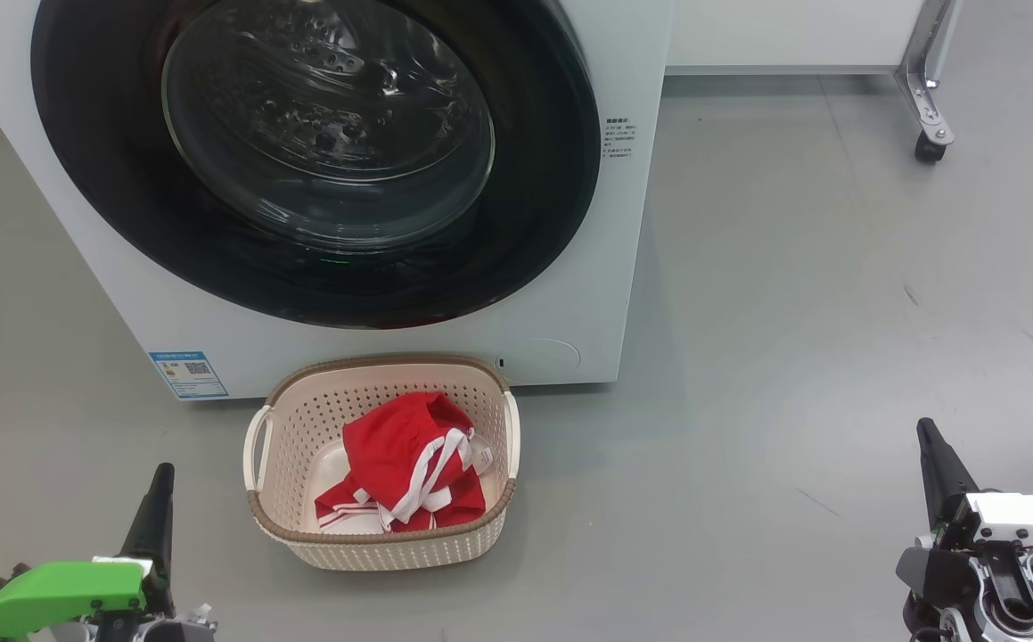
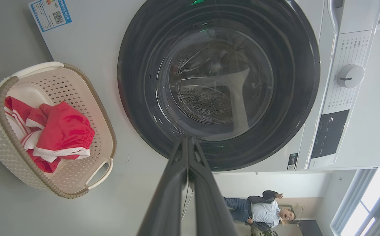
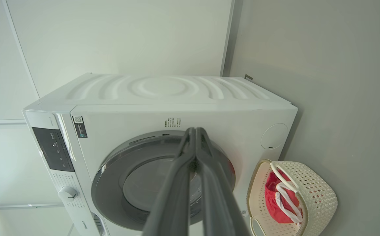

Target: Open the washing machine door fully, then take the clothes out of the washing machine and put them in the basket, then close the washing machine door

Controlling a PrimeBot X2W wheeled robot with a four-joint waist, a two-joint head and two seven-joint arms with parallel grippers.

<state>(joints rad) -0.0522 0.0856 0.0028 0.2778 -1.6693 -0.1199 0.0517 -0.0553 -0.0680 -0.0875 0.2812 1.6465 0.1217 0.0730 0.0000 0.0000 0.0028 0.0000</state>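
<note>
1. Clothes lie bunched in the basket, red with white trim, mostly over its right half. A pale patch of the basket's bottom shows to their left.
2. The basket stands on the grey floor just in front of the washer, below the lowest part of the door. Whether it touches the washer front cannot be told.
3. The door sits shut, flat against the washer front. The steel drum shows through its glass.
4. The left gripper is at the lower left of the head view with its fingers pressed together and nothing between them. It is off to the left of the basket's left handle, with bare floor between. In the left wrist view its tips point at the door's lower rim.
5. The right gripper is at the lower right, also fully closed and empty. It is over bare floor, well apart from the basket and the washer.
6. A blue sticker marks the washer's lower left corner.
7. A metal leg on a caster stands at the far right, beyond the washer.
8. A person in a pale shirt shows far off past the washer in the left wrist view.
</note>
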